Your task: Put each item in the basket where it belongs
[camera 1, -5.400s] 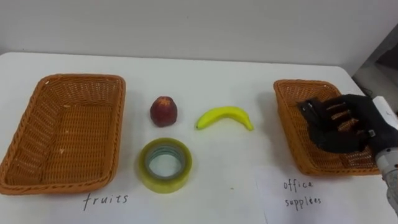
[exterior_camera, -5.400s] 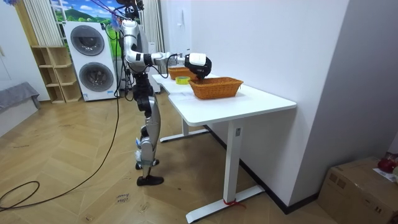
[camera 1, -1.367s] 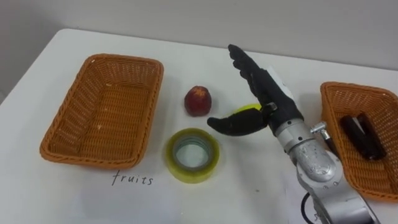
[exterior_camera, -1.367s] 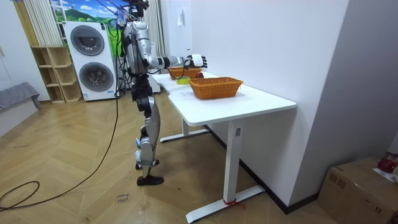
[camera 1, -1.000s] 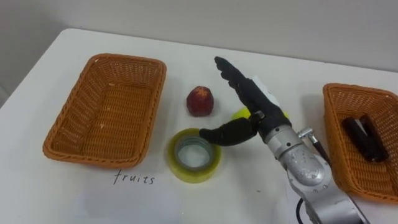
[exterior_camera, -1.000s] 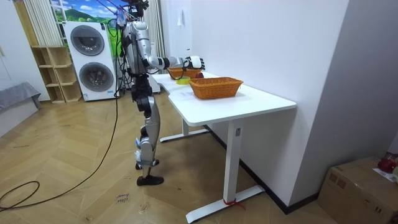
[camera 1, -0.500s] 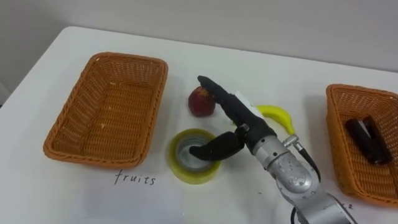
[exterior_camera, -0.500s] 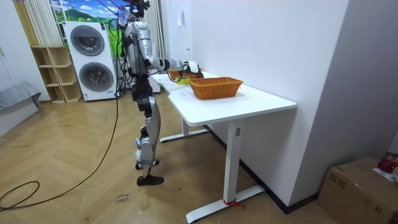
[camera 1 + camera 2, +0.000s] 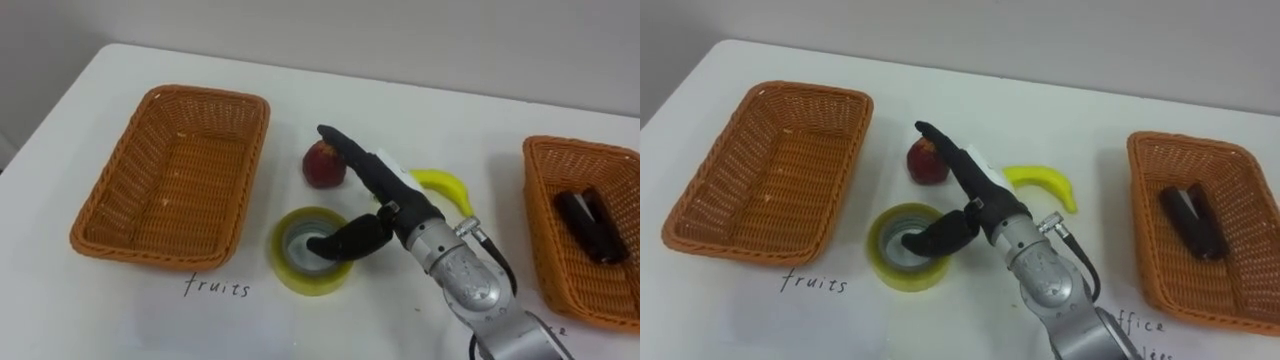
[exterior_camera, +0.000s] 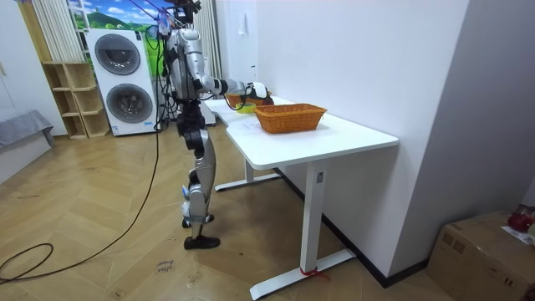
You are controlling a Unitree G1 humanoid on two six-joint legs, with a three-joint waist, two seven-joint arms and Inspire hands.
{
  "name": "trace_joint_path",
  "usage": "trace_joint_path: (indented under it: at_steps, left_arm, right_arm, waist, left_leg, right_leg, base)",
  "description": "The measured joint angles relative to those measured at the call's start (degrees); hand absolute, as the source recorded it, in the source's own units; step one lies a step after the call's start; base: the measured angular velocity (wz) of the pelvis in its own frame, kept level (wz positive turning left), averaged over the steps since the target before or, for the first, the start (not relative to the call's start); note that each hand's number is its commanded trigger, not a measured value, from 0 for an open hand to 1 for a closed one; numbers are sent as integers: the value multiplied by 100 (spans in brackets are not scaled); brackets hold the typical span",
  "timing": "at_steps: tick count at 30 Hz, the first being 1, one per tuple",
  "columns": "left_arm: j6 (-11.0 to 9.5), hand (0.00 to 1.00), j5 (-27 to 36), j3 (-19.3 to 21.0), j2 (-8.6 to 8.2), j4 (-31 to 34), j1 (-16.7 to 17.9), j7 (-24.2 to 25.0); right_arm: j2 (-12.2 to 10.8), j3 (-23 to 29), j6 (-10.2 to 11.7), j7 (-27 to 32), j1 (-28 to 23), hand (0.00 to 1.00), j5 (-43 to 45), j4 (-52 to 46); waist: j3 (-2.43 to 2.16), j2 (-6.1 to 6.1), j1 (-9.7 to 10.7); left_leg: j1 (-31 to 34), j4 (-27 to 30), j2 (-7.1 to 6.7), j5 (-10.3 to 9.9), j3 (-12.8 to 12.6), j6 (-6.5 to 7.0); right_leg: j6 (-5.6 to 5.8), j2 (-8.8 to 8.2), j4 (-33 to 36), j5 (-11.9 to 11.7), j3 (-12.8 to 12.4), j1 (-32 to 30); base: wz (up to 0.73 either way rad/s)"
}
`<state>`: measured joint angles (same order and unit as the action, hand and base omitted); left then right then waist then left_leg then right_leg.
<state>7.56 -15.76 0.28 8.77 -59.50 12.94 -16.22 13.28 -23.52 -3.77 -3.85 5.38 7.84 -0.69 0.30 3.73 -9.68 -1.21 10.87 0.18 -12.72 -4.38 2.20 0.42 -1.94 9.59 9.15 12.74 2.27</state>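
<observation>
While the right hand [image 9: 392, 205] hangs over the tape roll [image 9: 298, 278], its fingers [image 9: 352, 158] are stretched straight and set wide of the thumb [image 9: 345, 240], which dips into the roll's hollow; nothing is gripped. The roll is a broad, translucent yellow-green ring lying flat on the white table [image 9: 120, 320]. Just beyond it sits a red peach [image 9: 322, 165], with a yellow banana [image 9: 445, 187] beyond and to the right. Left of the roll stands a wicker basket [image 9: 170, 180]. Well to the right, a second basket [image 9: 545, 235] holds a dark object [image 9: 590, 225].
</observation>
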Motion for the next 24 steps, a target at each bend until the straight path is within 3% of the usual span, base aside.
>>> trace_joint_path:
  at_steps: [14,16,24]
  left_arm:
    - [-47,0,-4,-123,2,14,15,-86]
    - [-51,0,-5,-122,3,-11,11,-116]
    - [-180,0,1,-121,5,-190,-25,-107]
  right_arm:
    - [-12,-1,0,-110,-82,0,624,-47]
    - [-15,-4,0,-136,-81,0,834,-77]
    - [-13,-26,9,-255,-81,0,1082,-300]
  waist:
    - [-23,-22,-13]
    - [-42,-15,-39]
    - [-46,-6,-169]
  left_leg:
    - [-49,-33,2,1,18,-3]
    - [-52,-8,0,5,7,-5]
    - [-81,-1,-5,10,-14,-3]
  right_leg:
    - [0,8,-11,0,4,55]
    - [0,7,-10,0,-5,46]
    - [-3,4,-78,-3,-24,76]
  base:
    - [0]
    - [0]
    - [0]
